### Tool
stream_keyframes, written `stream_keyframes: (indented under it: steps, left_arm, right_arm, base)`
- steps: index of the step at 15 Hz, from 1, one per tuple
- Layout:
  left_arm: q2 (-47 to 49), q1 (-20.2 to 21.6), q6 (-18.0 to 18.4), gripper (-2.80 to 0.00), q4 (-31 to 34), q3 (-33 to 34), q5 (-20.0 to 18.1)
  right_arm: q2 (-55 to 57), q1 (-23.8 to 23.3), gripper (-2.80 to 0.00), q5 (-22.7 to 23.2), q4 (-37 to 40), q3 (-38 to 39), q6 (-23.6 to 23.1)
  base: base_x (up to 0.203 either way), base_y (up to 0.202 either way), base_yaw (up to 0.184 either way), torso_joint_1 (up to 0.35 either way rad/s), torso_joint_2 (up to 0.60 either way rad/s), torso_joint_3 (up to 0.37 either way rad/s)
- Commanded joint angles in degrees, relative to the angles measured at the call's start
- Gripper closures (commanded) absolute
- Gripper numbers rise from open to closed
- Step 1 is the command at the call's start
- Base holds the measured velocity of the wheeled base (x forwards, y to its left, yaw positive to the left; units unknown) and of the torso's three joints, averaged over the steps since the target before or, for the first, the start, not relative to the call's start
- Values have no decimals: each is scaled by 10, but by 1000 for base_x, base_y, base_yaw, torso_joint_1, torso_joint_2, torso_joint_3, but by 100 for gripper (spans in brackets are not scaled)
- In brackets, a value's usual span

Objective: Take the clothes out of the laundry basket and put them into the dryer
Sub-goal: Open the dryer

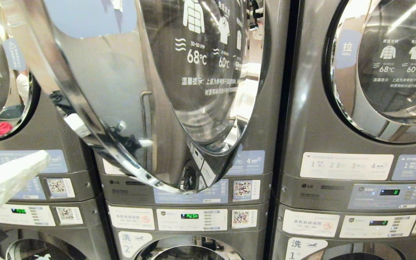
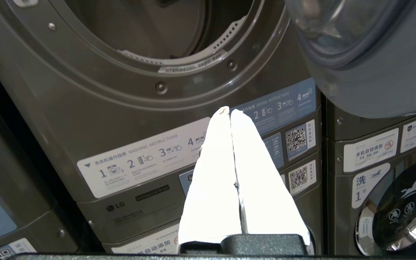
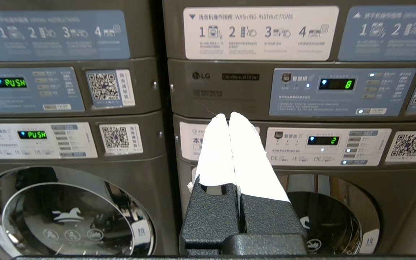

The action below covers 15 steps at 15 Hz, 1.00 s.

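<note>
Machines first — bank of stacked grey laundry units filling the head view, dryers on top, washers beneath, control panels [image 1: 192, 219] glowing green between them. Middle dryer's door [image 1: 150, 90] swung wide open, chrome rim and glass sweeping across the frame; neighbouring dryer on the right [image 1: 385, 68] closed. Open drum mouth [image 2: 146, 32] showing in the left wrist view — dark, bare metal as far as can be seen, lint screen at the lower lip, no fabric visible inside. Left gripper [image 2: 229, 110] raised in front of the panel just below that opening, white-covered fingers [image 2: 211, 173] pressed together with nothing between them; seen too at the left edge of the head view. Right gripper [image 3: 229, 115] low before the control panels of the right-hand stack, fingers likewise closed and empty, looking parked. Clothes and laundry basket: in none of the three views, so nothing to say on colour, bulk or how they would handle; only a red bundle [image 1: 2, 129] behind the glass of the far-left machine, not part of this load by the look of it. Step in hand, by judgement: door open and ready, no garment in either hand, so a fetch trip due. Next move likely calling for a turn down toward the basket, fingers spread, a pinch on loose fabric, then a lift clear of the door rim into the drum.
</note>
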Motion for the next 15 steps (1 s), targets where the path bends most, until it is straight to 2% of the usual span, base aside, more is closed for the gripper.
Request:
stream_keyframes:
  steps: [1, 3, 5, 7, 10, 12, 15]
  left_arm:
    - [1, 0, 1, 0, -2, -4, -1]
    - [2, -4, 12, 0, -2, -8, -3]
    - [16, -12, 7, 0, -2, -21, -18]
    - [56, -30, -27, 0, -5, -81, -58]
    - [150, -44, -76, 0, -7, -179, -76]
    - [192, -54, -87, 0, -8, -222, -100]
    - [195, -110, -88, 0, -8, -228, -114]
  right_arm:
    - [-1, 0, 0, 0, 0, 0, 0]
    - [-1, 0, 0, 0, 0, 0, 0]
    - [-1, 0, 0, 0, 0, 0, 0]
    - [-1, 0, 0, 0, 0, 0, 0]
    - [-1, 0, 0, 0, 0, 0, 0]
    - [-1, 0, 0, 0, 0, 0, 1]
    - [-1, 0, 0, 0, 0, 0, 0]
  base:
    - [0, 0, 0, -4, -1, 203]
    - [0, 0, 0, 0, 5, 198]
    - [0, 0, 0, 5, -1, 109]
    - [0, 0, 0, 3, 1, 25]
    - [0, 0, 0, 0, 0, 0]
    - [0, 0, 0, 0, 0, 0]
    - [0, 0, 0, 0, 0, 0]
